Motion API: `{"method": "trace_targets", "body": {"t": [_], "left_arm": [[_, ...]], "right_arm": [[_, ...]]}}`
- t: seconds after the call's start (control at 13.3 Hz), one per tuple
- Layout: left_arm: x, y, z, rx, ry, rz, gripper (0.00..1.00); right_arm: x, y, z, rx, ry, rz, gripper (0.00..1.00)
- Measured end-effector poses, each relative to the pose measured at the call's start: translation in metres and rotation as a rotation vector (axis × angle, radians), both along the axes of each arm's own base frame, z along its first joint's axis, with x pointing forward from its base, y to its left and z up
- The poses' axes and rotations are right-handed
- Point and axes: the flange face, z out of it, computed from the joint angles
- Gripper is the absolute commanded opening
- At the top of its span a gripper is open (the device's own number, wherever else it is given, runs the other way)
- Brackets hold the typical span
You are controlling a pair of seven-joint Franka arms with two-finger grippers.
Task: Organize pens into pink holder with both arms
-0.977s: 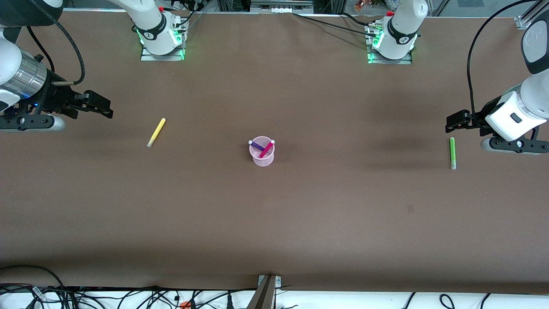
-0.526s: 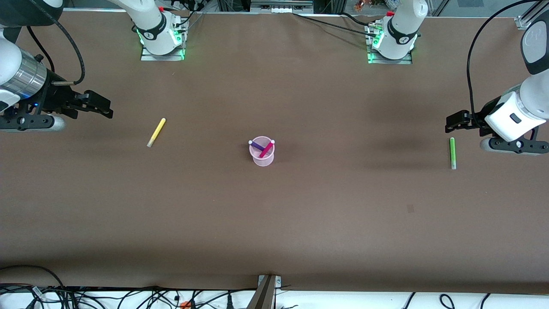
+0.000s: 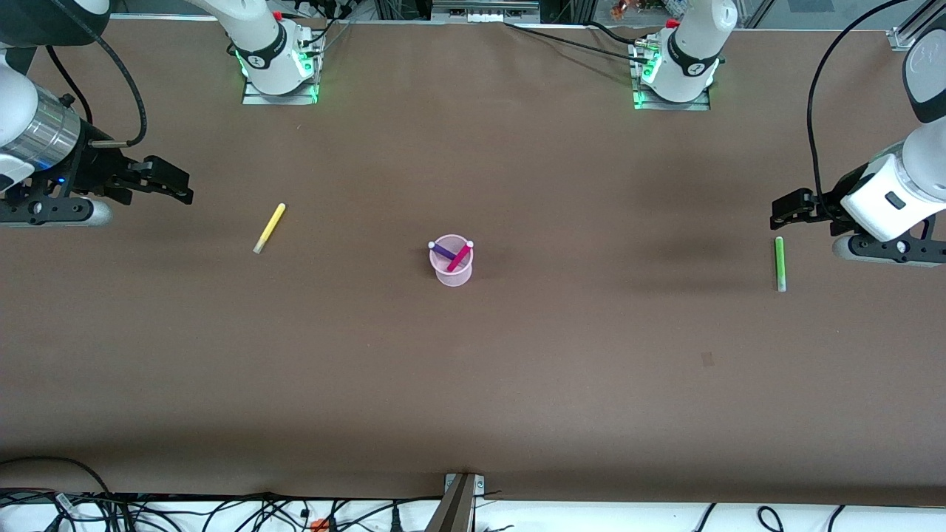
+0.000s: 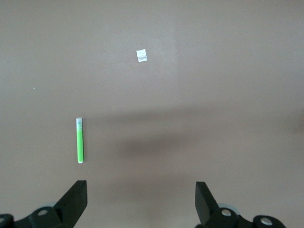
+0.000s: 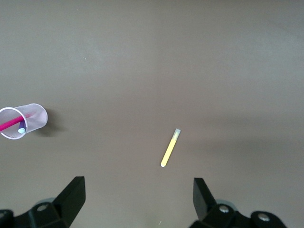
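The pink holder [image 3: 451,264] stands mid-table with the purple pen [image 3: 442,250] and the magenta pen [image 3: 460,256] leaning in it; it also shows in the right wrist view [image 5: 23,120]. The yellow pen [image 3: 269,227] lies flat toward the right arm's end and shows in the right wrist view [image 5: 170,147]. The green pen [image 3: 779,263] lies flat toward the left arm's end and shows in the left wrist view [image 4: 80,140]. My right gripper [image 3: 179,191] is open and empty, above the table beside the yellow pen. My left gripper [image 3: 783,207] is open and empty, high above the green pen's end.
The brown table [image 3: 473,369] spreads wide around the holder. A small pale scrap [image 4: 141,55] lies on it in the left wrist view. The arm bases [image 3: 277,63] stand at the table's edge farthest from the front camera. Cables lie along the nearest edge.
My left arm has drifted slightly toward its end of the table and up. The right arm and all pens have not moved.
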Motion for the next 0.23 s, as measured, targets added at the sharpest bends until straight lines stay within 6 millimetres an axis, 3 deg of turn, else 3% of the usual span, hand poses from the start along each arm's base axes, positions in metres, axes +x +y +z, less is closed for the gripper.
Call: {"method": "trace_targets", "body": {"t": [0.23], "left_arm": [[-0.0008, 0.0000, -0.0005, 0.000, 0.007, 0.000, 1.00]], "right_arm": [[0.0000, 0.0000, 0.0000, 0.000, 0.000, 0.000, 1.00]]}}
